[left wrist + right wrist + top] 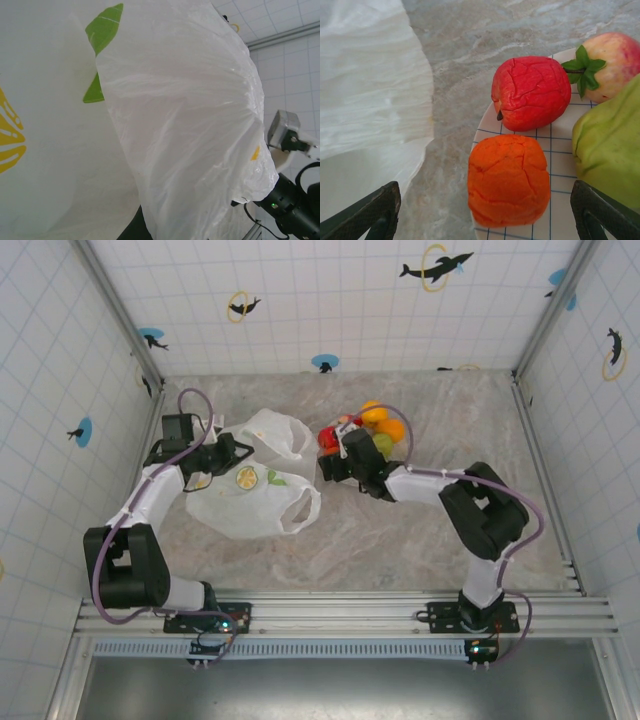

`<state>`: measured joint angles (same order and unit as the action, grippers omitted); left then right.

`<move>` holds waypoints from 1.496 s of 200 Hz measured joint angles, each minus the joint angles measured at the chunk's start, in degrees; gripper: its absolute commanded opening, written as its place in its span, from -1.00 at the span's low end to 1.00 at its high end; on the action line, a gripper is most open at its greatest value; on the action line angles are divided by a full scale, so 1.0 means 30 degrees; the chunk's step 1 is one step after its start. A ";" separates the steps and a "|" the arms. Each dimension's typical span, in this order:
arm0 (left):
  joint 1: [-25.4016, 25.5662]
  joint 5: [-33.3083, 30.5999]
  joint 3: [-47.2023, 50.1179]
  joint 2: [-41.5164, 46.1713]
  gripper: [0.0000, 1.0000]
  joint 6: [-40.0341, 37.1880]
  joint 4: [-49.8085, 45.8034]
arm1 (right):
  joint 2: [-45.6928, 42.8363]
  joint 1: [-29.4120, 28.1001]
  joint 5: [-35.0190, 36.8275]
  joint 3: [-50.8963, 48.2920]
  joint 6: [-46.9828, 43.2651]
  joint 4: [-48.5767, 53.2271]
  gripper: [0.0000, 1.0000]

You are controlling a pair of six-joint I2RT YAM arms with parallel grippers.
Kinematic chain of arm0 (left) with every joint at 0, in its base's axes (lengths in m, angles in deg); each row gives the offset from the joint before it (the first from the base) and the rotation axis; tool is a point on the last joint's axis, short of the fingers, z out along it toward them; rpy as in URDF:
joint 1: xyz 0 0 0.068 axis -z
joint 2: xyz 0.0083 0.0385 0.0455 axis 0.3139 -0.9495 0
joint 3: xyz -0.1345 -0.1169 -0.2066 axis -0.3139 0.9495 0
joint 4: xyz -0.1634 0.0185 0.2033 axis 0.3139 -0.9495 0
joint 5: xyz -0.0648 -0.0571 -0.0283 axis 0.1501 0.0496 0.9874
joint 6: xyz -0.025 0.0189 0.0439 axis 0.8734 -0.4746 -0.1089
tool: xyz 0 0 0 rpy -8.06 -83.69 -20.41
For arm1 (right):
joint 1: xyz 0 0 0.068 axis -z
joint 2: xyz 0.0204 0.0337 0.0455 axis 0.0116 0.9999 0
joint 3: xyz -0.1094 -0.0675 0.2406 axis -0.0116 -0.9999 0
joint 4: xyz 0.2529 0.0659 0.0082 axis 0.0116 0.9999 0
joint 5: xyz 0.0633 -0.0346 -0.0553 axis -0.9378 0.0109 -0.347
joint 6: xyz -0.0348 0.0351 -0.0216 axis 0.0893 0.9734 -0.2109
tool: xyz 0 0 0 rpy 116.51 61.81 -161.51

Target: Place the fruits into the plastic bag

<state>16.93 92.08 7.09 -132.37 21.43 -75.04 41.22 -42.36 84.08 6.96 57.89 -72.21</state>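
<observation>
1. Between the spread, empty fingers [382, 205] of your right gripper [487, 210] sits the orange [509, 180], on the plate [561, 165] and not yet grasped.
2. Just beyond the fingers is the red apple [531, 92], and to their right the pear [610, 150].
3. Left of them lies the plastic bag [365, 85], which looks to hold no fruit, so all the bagging is still ahead of you.
4. Your left gripper [226, 452] is at the bag's far edge; it is shut, pinching the thin plastic.

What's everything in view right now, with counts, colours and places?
Bag: one, white with lemon print, table's centre-left.
Plate: one, white with blue checks, right of bag.
Oranges: at least three, orange, on plate.
Apple: one, red, plate's left edge.
Pink fruit: one, pink-yellow, green leaf, beside apple.
Green fruit: at least one, green, on plate.
Table: one, grey marble.
Walls: three, white tiles, dolphin stickers.
Left gripper: one, black, at bag's left side, jaws shut.
Right gripper: one, black, open, over plate's edge.
</observation>
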 measured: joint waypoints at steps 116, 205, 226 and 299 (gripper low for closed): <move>-0.0124 0.0153 0.0000 0.0080 -1.00 0.0000 0.0146 | 0.3162 0.0000 0.0328 0.2863 -0.1370 0.1887 0.22; -0.0117 0.0816 0.0255 0.0204 -1.00 0.0401 0.0750 | 0.0342 0.0007 0.0131 0.0350 -0.1494 0.1945 -0.03; -0.0117 0.1100 0.0685 0.0481 -1.00 0.1020 0.1275 | -0.2856 0.0058 -0.0685 -0.2710 -0.0976 0.1078 -0.04; 0.1151 0.1450 0.1144 0.1005 -1.00 0.3191 0.2900 | -0.6419 -0.1122 -0.5821 -0.7839 0.2382 -0.4714 -0.06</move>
<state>20.38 96.43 10.53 -129.36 31.00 -66.34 21.97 -45.72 66.61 -16.56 65.03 -86.35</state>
